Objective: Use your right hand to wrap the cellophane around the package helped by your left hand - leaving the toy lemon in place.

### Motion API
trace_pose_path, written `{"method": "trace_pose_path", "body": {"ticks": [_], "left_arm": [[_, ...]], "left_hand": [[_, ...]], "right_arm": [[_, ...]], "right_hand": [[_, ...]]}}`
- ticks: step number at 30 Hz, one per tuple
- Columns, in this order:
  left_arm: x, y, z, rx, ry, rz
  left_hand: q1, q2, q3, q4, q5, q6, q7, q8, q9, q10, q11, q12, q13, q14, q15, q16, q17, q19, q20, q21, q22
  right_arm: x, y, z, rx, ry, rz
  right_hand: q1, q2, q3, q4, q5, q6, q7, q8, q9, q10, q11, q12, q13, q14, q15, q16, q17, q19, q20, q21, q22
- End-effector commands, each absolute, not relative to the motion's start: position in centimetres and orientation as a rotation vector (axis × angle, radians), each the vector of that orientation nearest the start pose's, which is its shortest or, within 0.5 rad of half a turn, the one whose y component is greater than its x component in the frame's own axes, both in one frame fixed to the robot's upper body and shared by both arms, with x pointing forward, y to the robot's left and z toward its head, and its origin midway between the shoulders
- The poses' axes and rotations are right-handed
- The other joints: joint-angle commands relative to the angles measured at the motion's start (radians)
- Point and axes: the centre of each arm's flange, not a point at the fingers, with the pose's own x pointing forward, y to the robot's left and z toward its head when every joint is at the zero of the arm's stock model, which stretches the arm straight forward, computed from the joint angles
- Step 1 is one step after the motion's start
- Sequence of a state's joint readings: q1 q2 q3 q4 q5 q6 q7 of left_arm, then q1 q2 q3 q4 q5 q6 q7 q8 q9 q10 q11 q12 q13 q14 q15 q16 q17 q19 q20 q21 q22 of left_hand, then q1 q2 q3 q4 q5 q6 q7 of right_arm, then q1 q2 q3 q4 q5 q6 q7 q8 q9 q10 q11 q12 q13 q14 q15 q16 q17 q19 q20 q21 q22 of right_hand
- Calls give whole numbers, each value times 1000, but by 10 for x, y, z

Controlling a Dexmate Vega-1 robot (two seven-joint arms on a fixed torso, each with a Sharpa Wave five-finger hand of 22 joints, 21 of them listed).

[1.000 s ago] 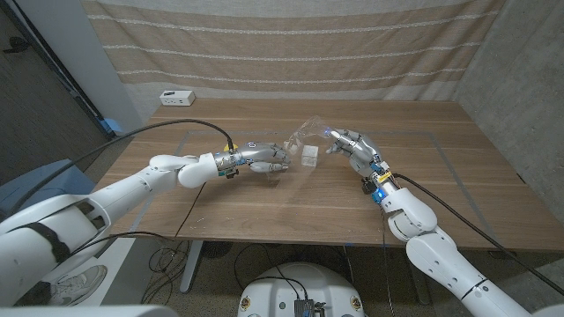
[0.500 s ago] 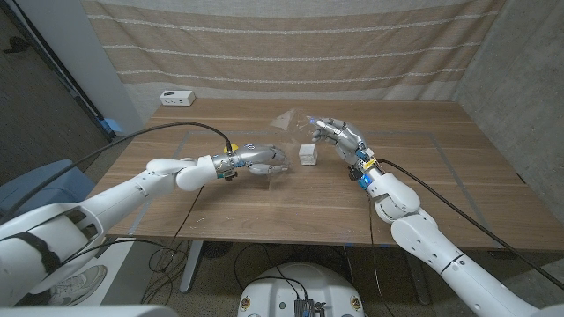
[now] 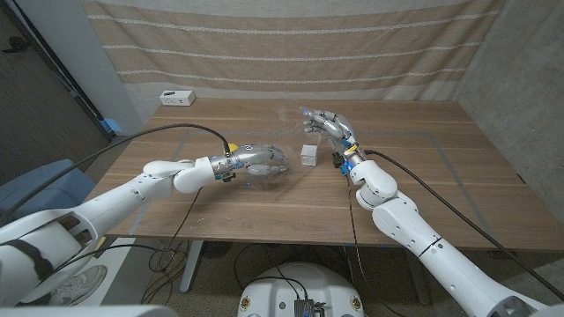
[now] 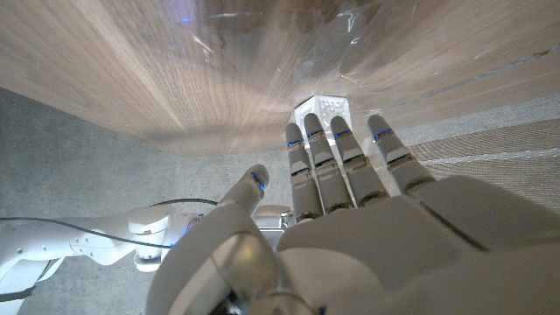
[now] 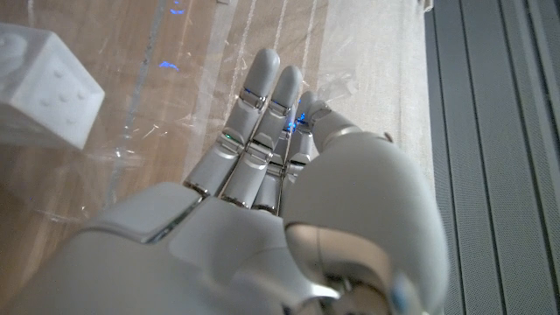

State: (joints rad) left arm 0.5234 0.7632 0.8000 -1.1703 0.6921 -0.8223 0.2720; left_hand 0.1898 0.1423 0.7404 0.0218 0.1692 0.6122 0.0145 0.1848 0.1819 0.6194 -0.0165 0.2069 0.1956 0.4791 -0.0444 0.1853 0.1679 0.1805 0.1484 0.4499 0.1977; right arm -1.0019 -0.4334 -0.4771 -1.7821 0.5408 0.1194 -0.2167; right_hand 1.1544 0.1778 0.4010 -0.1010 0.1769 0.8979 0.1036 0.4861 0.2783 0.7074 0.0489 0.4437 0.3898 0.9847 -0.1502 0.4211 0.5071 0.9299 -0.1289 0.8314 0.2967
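- The small white cube-shaped package (image 3: 308,155) sits on the clear crinkly cellophane sheet (image 3: 291,132), near the middle of the brown wooden worktop (image 3: 441,176).
- The right hand (image 3: 324,123) pinches a lifted edge of the sheet, just behind the package and a bit to the right.
- The left hand (image 3: 264,160) sits just left of the package, fingers stretched out over the sheet; whether it presses down is hard to tell.
- I think the sheet should be pulled over the package toward the left hand.
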Motion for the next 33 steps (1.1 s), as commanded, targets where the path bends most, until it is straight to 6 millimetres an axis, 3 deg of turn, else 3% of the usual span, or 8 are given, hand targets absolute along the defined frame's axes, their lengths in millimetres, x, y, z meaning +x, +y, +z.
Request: {"method": "trace_pose_path", "body": {"ticks": [1, 14, 17, 22, 26, 30, 33], "left_arm": [[612, 216, -38, 1502, -1110, -518], [611, 220, -35, 1474, -1126, -498], [604, 226, -29, 1434, -1173, -425], [590, 236, -24, 1410, -1237, -262], [578, 246, -20, 1366, -1281, -114], [566, 254, -15, 1324, -1324, -5], [558, 260, -13, 1286, -1359, 55]], "left_hand": [[-1, -5, 7, 1, 0, -1, 2, 2, 2, -4, -2, 0, 1, -1, -7, -3, 2, 9, -3, -1, 2], [-1, -4, 10, -1, 1, 1, 2, 3, 2, 5, -4, 3, 1, 5, -6, -1, 2, 10, -4, -1, 2], [4, -4, 15, -8, 3, 13, 8, 8, 2, 22, -3, 10, 1, 17, -8, 2, 1, 22, -2, 3, 2], [17, -6, 19, -30, 11, 50, 19, 16, 3, 71, 7, 25, 4, 114, 17, 32, 9, 60, -5, 18, 3], [29, -3, 26, -46, 14, 70, 17, 22, 4, 83, 5, 28, 5, 127, 8, 31, 8, 60, -6, 19, 4], [38, -3, 27, -57, 16, 79, 12, 24, 4, 85, 3, 27, 5, 131, 6, 31, 8, 57, -6, 18, 5], [43, -6, 24, -66, 17, 83, 8, 23, 5, 92, 3, 29, 6, 142, 5, 35, 10, 56, -8, 18, 5]], "right_arm": [[584, -105, -6, -128, -553, 122], [600, -86, -3, -252, -622, 34], [603, -80, -3, -330, -649, 17], [605, -71, -4, -477, -687, -5], [604, -62, -5, -630, -735, -33], [603, -54, -6, -779, -773, -50], [603, -49, -7, -864, -794, -70]], "right_hand": [[-1, 0, 15, -4, 2, 7, 4, 3, -2, 17, 8, 0, -3, 16, -64, -16, -7, 28, -85, 23, -3], [10, -4, 24, -13, 0, 14, 13, 0, -12, 23, 9, -2, -14, 38, -63, -36, -20, 55, -90, 64, -6], [9, -5, 25, -13, 0, 15, 12, -1, -13, 23, 6, -2, -16, 39, -60, -41, -20, 53, -91, 70, -6], [0, -14, 22, -10, -2, 17, 10, -4, -18, 24, 6, -5, -22, 26, -49, -57, -21, 20, -85, 71, -10], [-15, -22, 16, -7, -3, 17, 0, -9, -25, 15, 4, -13, -30, -7, -24, -83, -17, -64, -44, 66, -25], [-29, -27, -1, -8, -4, 17, -11, -16, -34, -5, -17, -33, -42, -48, -8, -98, -3, -175, 41, 53, -57], [-32, -23, -4, -8, -4, 19, -18, -17, -36, -7, -22, -38, -45, -57, -9, -99, 1, -197, 55, 50, -68]]}}
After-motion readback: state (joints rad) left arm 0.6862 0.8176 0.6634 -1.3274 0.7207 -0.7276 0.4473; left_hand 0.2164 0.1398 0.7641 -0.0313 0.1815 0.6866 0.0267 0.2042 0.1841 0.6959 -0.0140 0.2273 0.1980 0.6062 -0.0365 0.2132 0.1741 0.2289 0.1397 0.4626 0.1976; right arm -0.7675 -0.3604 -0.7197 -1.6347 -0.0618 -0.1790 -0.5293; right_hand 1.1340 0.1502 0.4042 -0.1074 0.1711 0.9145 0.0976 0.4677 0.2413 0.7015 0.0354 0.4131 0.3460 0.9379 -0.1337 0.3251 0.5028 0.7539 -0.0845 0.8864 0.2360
